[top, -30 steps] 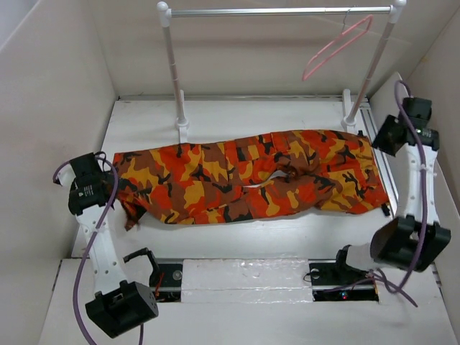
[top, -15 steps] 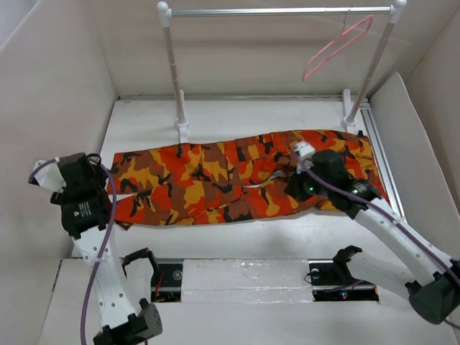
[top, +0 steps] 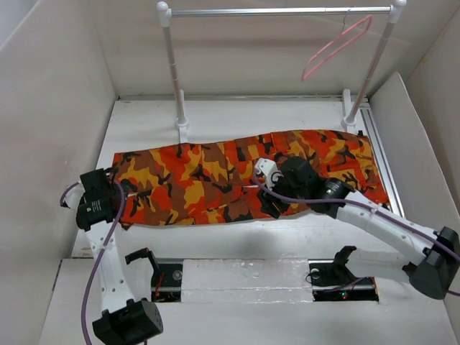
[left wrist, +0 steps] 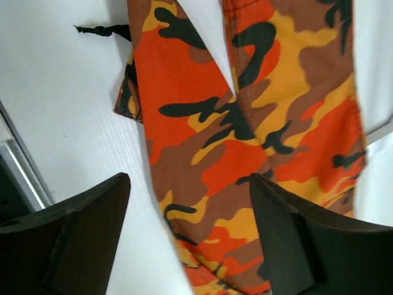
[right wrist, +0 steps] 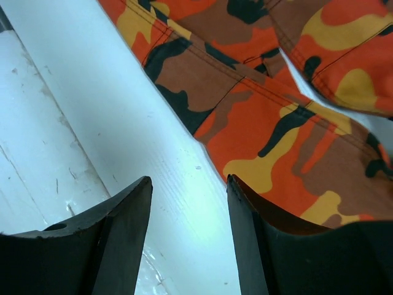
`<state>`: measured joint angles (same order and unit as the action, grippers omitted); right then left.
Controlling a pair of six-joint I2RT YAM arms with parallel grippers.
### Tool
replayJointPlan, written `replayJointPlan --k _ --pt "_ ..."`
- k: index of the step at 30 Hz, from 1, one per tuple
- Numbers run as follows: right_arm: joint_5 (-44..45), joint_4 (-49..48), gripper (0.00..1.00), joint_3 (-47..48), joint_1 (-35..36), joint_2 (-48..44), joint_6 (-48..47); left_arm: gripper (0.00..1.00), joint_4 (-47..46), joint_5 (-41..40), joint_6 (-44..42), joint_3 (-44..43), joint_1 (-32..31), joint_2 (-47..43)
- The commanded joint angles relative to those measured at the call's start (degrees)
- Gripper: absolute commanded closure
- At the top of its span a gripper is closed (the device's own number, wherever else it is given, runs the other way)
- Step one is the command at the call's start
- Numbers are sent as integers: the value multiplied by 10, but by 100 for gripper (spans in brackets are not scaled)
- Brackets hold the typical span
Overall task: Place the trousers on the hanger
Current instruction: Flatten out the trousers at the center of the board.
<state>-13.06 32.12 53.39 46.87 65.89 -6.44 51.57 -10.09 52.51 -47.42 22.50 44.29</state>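
Observation:
The camouflage trousers (top: 237,180) lie flat across the table, left to right. The pink hanger (top: 336,47) hangs by its hook from the rail at the back right. My left gripper (top: 115,192) is open and empty, low over the trousers' left end; in the left wrist view (left wrist: 190,246) its fingers straddle the cloth's edge (left wrist: 258,123), and a dark drawstring (left wrist: 101,29) lies on the table. My right gripper (top: 272,200) is open and empty at the trousers' near edge, mid-length; in the right wrist view (right wrist: 190,233) the gap is over bare table and one finger over cloth (right wrist: 276,110).
A metal rail (top: 280,11) on two white posts (top: 176,79) stands at the back. White walls close in the left, right and back sides. The arm mounts (top: 172,277) sit in a strip along the near edge.
My right arm swung from the far right side to the trousers' middle near edge. My left arm moved in toward the trousers' left end. The left end of the trousers' near leg has been spread flatter; the hanger has not moved.

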Motion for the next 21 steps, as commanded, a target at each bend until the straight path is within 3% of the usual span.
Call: replayJointPlan --k 1,3,6,14,16,17,18,19,21 --pt "-5 -8 42 -16 1 -66 -27 24 14 -25 86 -9 3 -23" --pt "-4 -2 43 -32 1 -87 -27 23 -12 -16 97 15 3 -11" --pt "-7 16 42 -36 1 -113 -31 28 -36 18 102 27 18 51" --pt "-11 68 43 -23 -4 -156 -44 35 -82 -13 102 7 18 130" --pt "-10 75 42 -22 -4 -155 -45 37 -112 26 86 26 72 148" --pt "-8 79 42 -18 -4 -154 -45 39 -130 121 38 37 116 156" --pt "-7 84 43 -15 -4 -150 -48 39 -146 147 18 56 193 166" --pt "-7 94 43 -12 -4 -148 -49 39 -140 156 9 44 193 173" --pt "-3 95 43 -12 -4 -148 -50 38 -115 80 -11 -6 169 178"
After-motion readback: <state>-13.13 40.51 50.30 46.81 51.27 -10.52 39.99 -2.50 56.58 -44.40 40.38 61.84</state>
